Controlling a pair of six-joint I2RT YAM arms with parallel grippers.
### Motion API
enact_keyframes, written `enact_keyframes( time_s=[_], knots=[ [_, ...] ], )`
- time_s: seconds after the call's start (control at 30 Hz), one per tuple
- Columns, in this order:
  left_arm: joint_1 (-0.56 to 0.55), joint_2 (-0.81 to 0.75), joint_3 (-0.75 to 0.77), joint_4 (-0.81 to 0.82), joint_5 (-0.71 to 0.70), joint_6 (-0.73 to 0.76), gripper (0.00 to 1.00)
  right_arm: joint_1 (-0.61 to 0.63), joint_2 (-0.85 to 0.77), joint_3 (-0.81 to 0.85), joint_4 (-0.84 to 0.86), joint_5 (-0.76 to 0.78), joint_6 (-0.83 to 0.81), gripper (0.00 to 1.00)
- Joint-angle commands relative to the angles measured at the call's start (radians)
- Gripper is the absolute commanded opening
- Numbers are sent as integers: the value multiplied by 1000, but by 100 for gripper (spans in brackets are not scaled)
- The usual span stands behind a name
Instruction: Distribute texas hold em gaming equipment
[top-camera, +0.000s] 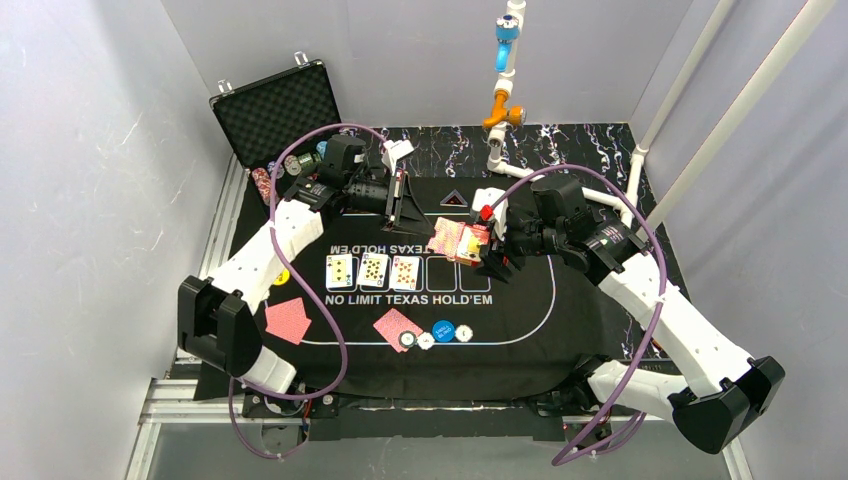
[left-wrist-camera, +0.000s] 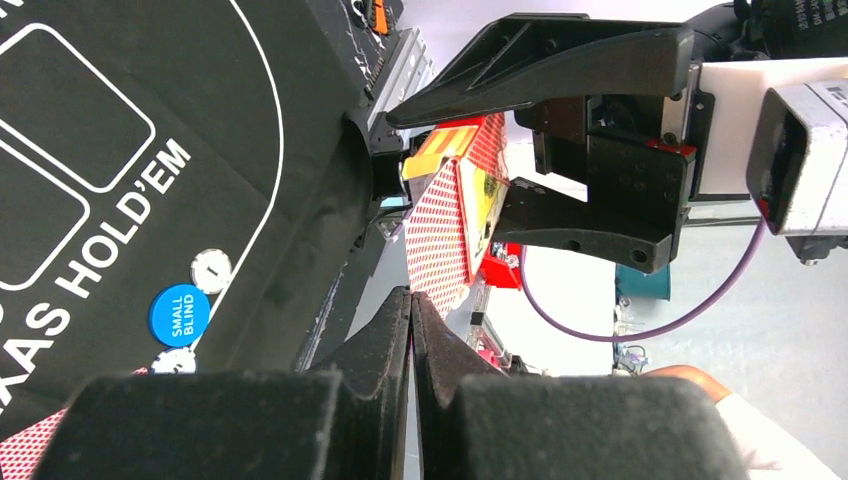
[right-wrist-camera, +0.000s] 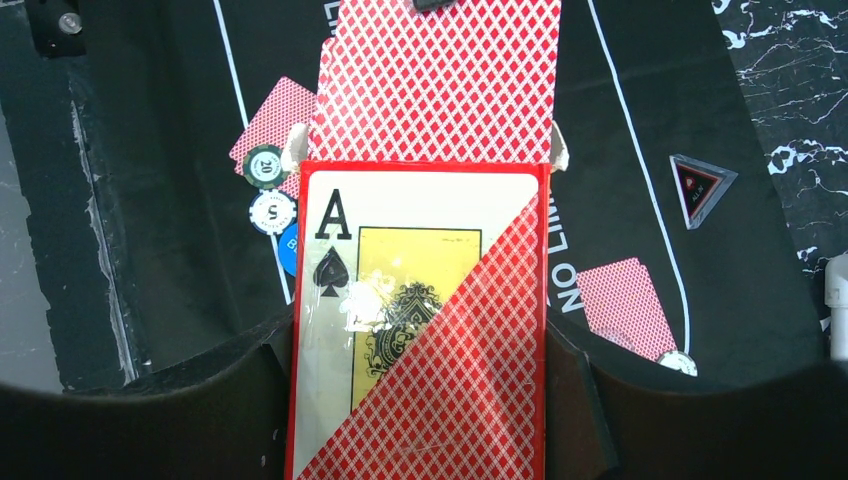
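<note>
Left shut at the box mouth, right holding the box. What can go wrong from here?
1. The left gripper is shut at the edge of the red-backed sheet sticking out of the card box; card or flap, I cannot tell. A pull could slip or tear a flap.
2. The right gripper holds the box above the mat; a tug might twist it loose or drag out extra cards.

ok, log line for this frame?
right pincer: holds deck off mat | left pincer: shut at deck's open end, grip unclear | mat: three face-up cards, face-down cards
</note>
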Motion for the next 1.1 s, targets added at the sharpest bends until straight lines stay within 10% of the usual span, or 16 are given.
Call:
enact_keyframes(
  time_s=[0.0, 0.53, 0.8, 1.07],
  knots=[
    [14, -64, -7, 45, 37, -30, 0, 6, -26, 23, 58, -10, 3, 1],
    [46, -87, -41, 68, 76, -68, 0, 6, -28, 21, 69, -7, 8, 1],
    [46, -69, -38, 42, 56, -78, 45, 6, -22, 27, 81, -11, 22, 1],
    [43, -80, -79, 10, 37, -65, 55, 6, -21, 29, 82, -6, 25, 1]
  ],
)
